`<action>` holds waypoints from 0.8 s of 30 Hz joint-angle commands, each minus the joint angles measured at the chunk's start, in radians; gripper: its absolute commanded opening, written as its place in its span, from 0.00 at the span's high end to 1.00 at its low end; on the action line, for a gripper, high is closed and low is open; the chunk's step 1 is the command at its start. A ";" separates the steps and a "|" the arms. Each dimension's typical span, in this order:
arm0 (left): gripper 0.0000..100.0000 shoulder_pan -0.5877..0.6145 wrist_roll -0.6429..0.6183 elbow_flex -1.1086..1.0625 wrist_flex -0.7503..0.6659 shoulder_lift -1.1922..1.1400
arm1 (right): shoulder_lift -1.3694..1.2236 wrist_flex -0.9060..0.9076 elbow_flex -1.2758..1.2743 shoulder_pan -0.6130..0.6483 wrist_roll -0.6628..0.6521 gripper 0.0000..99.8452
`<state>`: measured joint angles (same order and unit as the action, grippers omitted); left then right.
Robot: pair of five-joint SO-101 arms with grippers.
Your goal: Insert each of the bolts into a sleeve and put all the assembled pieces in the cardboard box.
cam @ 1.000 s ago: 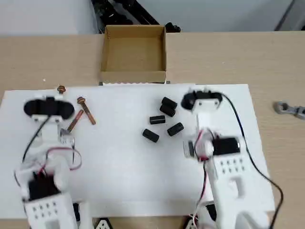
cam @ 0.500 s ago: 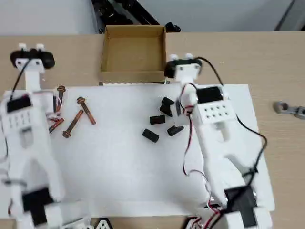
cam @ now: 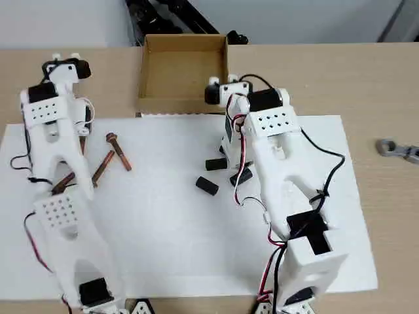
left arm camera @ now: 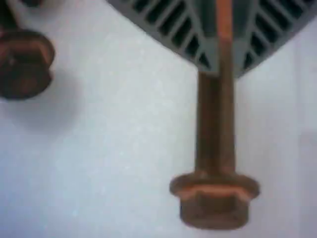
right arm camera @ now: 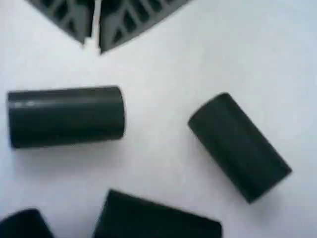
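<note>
1. The left gripper (left arm camera: 224, 29) has its fingers drawn together, with just a narrow slit between them. It hangs over the shank of a copper-coloured bolt (left arm camera: 218, 163) lying flat, whose flanged head points away from the fingers. The slit is narrower than the shank (so the bolt is not clamped).
2. A second bolt head (left arm camera: 22, 62) lies near it on the same pale surface.
3. From above, the left arm stretches over the loose bolts (cam: 118, 152) at the left of the white sheet (cam: 163, 242). Two lie angled toward each other just beside the arm, and another pokes out from under it.
4. The right gripper (right arm camera: 94, 27) is closed on nothing, with a thin line between its fingers. It hangs above black sleeves (right arm camera: 64, 116) lying on their sides: one near the tips, one tilted beside it, and two more cut off at the edge.
5. From above, the right arm covers part of the sleeve cluster (cam: 207, 186) mid-sheet. The cardboard box (cam: 183, 103) stands on the table (cam: 380, 78) just past the sheet's far edge.
6. A metal tool (cam: 396, 149) lies on the table, well apart to the right
</note>
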<state>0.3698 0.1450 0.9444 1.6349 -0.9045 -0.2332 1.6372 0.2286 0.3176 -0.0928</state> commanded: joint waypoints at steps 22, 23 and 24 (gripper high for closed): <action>0.92 -0.009 -0.011 0.466 0.068 -0.338 | 0.001 0.018 0.068 0.005 -0.015 1.00; 0.92 -0.009 -0.011 0.466 0.068 -0.348 | 0.001 0.018 0.068 0.005 -0.015 1.00; 0.92 -0.009 -0.009 0.466 0.068 -0.359 | 0.001 0.018 0.068 0.005 -0.015 1.00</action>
<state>0.3667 0.1358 1.3955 1.7208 -1.2497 -0.2394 1.6464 0.2516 0.3191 -0.1005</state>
